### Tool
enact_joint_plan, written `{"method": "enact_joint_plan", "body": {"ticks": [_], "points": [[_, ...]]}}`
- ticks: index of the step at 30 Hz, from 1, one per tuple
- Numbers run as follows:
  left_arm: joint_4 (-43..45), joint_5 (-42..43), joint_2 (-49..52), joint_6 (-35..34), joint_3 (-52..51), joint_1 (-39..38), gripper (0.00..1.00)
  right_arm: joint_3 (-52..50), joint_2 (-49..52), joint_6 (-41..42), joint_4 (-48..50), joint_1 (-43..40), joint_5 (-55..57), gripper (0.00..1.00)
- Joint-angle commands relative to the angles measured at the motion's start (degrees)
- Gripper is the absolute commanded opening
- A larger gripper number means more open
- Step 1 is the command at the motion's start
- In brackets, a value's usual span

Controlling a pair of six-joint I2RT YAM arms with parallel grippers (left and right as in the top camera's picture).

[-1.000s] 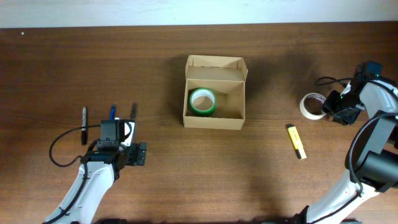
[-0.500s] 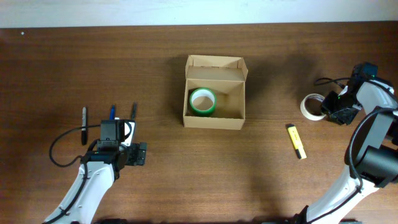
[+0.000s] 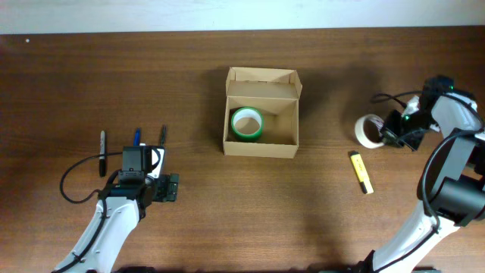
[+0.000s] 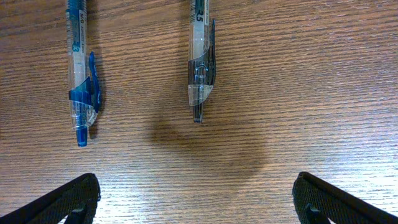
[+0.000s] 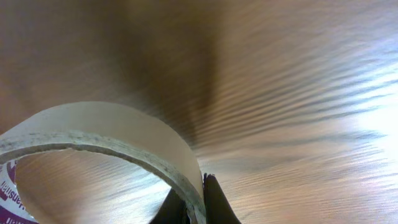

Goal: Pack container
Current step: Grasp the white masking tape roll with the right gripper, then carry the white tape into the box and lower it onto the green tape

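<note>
The container, a tan cardboard box with its flap lid open at the back, stands mid-table with a green tape roll inside at the left. My right gripper is shut on the wall of a white tape roll at the right of the table, well right of the box. My left gripper is open and empty over bare wood at the front left, just below a blue pen and a black pen.
A yellow highlighter lies front-right of the box. Three pens lie side by side at the left, the leftmost a black marker. Cables trail from both arms.
My right gripper has moved left and closed on the white tape roll's wall; the roll has shifted slightly left. The left arm has not moved.
</note>
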Motion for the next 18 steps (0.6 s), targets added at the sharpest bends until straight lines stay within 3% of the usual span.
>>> {"method": "enact_joint_plan", "body": {"ticks": [1, 6, 10, 14, 18], "points": [[-0.07, 0.76, 0.31, -0.50, 0.68, 0.31, 0.99, 6.58, -9.55, -4.83, -2.80, 3.91, -7.02, 0.04], [-0.07, 0.76, 0.31, -0.50, 0.68, 0.31, 0.99, 17.11, -20.65, -13.35, -7.89, 15.58, -6.73, 0.04], [-0.07, 0.76, 0.31, -0.50, 0.68, 0.31, 0.99, 21.29, -25.77, -18.18, -5.90, 30.77, 3.02, 0.04], [-0.07, 0.76, 0.31, -0.50, 0.68, 0.31, 0.99, 20.81, -24.52, -23.12, -3.61, 45.48, 15.45, 0.04], [-0.07, 0.76, 0.31, -0.50, 0.68, 0.31, 0.99, 20.28, -18.10, -27.67, -1.66, 52.52, 23.43, 0.04]]}}
